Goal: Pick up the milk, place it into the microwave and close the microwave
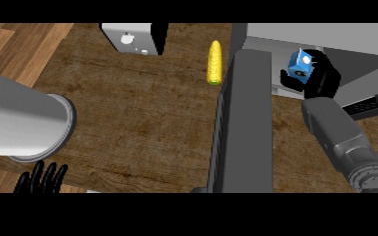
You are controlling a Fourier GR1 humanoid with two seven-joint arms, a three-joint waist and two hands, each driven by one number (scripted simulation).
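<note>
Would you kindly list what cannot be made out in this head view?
- Milk carton: partly hidden by the right hand curled round it.
- Microwave interior: mostly hidden behind its open door.
- Left hand: only the fingers show above the lower edge.
- Grey appliance: cut off by the top edge.

Counter [133, 125] rough-grained wood; microwave door [247, 125] matt dark.

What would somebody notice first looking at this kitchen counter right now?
Probably the blue milk carton, held by the right hand at the open microwave, upper right. Next, the microwave door swung open down the middle, and the yellow corn cob lying on the counter left of it.
</note>
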